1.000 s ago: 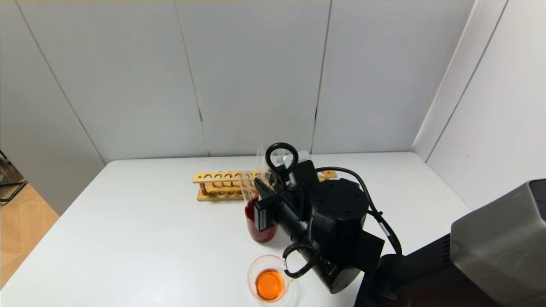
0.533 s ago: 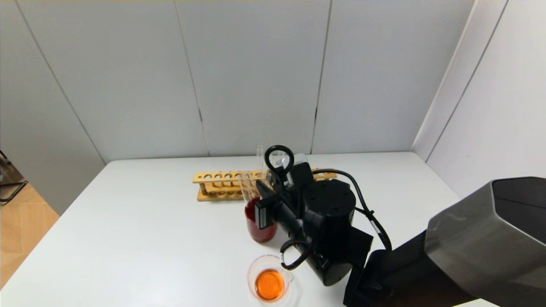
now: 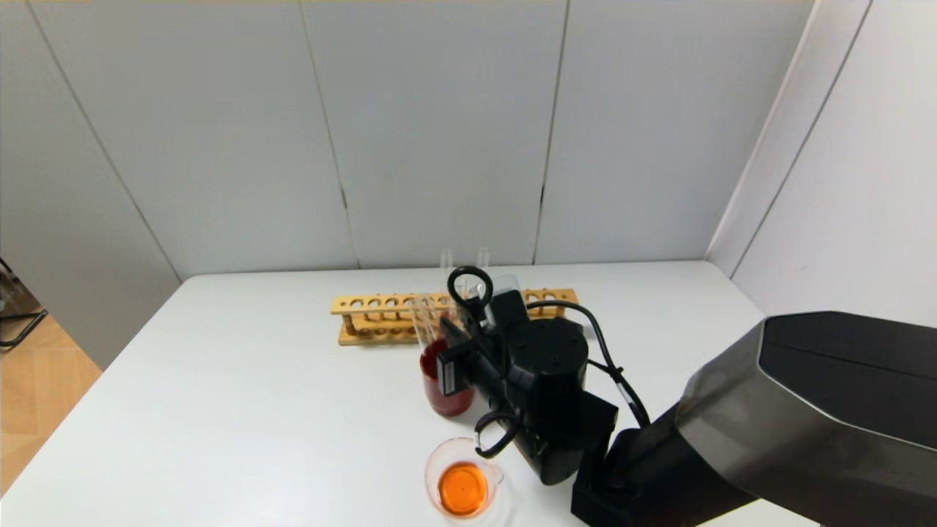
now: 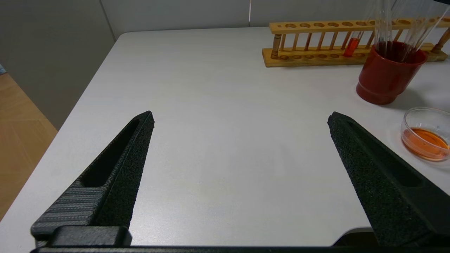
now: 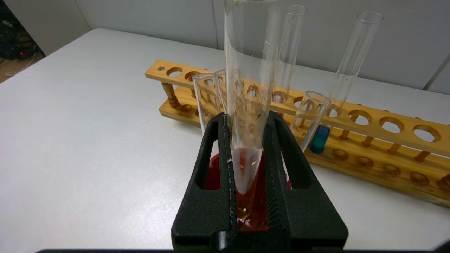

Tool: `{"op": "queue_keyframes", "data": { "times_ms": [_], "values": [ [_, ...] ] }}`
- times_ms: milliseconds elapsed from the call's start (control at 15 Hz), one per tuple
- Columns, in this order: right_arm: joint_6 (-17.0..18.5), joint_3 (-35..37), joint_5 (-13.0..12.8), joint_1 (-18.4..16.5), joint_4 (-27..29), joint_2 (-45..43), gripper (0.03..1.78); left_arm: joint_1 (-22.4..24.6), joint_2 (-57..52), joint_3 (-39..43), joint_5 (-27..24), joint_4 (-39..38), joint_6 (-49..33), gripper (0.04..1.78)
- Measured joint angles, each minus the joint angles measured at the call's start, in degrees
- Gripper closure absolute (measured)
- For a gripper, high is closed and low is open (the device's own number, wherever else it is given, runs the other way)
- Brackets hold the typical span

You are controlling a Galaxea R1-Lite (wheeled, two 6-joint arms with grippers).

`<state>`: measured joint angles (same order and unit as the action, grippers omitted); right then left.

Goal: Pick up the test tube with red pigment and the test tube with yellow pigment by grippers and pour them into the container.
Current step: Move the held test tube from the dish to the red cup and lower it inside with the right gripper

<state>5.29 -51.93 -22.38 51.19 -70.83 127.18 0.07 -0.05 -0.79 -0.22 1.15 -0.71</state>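
right claw (image 3: 446, 344) lower, nearer red cup (image 3: 445, 386)

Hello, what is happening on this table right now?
The right tool is shut on an emptied test tube, holding it upright over the dark red cup where other empty tubes stand. The glass container already holds orange liquid. The left tool is open above the table, idle.

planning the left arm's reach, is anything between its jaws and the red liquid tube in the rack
Nothing visible does: only bare white table lies between the open left gripper and the red-liquid glass test tube in the wooden rack.
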Motion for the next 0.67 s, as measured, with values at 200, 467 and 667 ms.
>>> {"op": "queue_keyframes", "data": {
  "times_ms": [200,467,667],
  "values": [
    [0.0,-0.4,1.2,-0.1,-0.1,1.3,1.49,0.0,0.0,0.0,0.0,0.0,0.0,0.07],
    [0.1,-0.1,1.8,-0.3,-0.1,2.7,1.44,0.0,0.0,0.0,0.0,0.0,0.0,0.07],
    [0.1,0.3,1.9,-0.1,-0.1,3.7,1.22,0.0,0.0,0.0,0.0,0.0,0.0,0.07]
  ]
}}
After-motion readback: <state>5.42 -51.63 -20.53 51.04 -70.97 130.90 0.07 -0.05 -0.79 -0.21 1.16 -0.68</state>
